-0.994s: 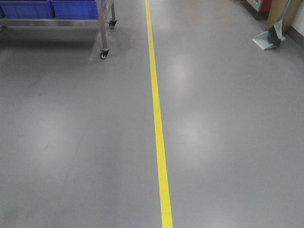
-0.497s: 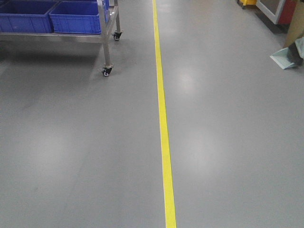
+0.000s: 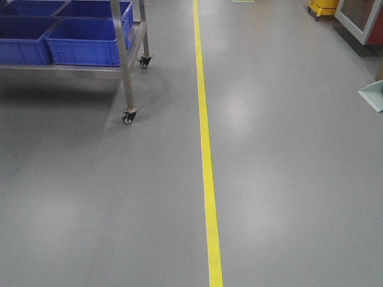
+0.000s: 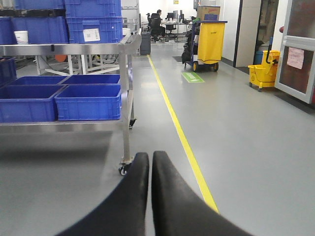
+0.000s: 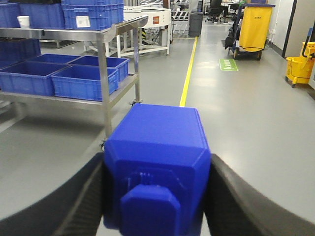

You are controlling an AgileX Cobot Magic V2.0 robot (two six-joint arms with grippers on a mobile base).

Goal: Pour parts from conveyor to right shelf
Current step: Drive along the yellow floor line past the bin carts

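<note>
The carrying step is judged to be in hand. The part, a bright-blue block with a square stud turned toward the camera, is clamped between the two dark fingers of the right pincer, one finger pressed to each flank, so that the gap is wholly filled. The left pincer is seen with its fingers brought together, tip against tip, and nothing is carried between them. The conveyor is not to be seen in any view.

The right shelf, a steel rack on castors, is found ahead of the right pincer and off to its left, well apart from it. From the left pincer it is likewise placed ahead and to the left. Blue bins are ranged open-topped on its lower tier, and more are stacked on the tier above. A yellow floor line is laid straight ahead of both pincers, to the right of the rack.

For the next move, it is judged that the base must be brought alongside the rack. The right pincer must then be carried over the mouth of one bin before the grip is eased. Release over the steel rail or between bins is to be avoided, since the block could be lost to the floor.
</note>
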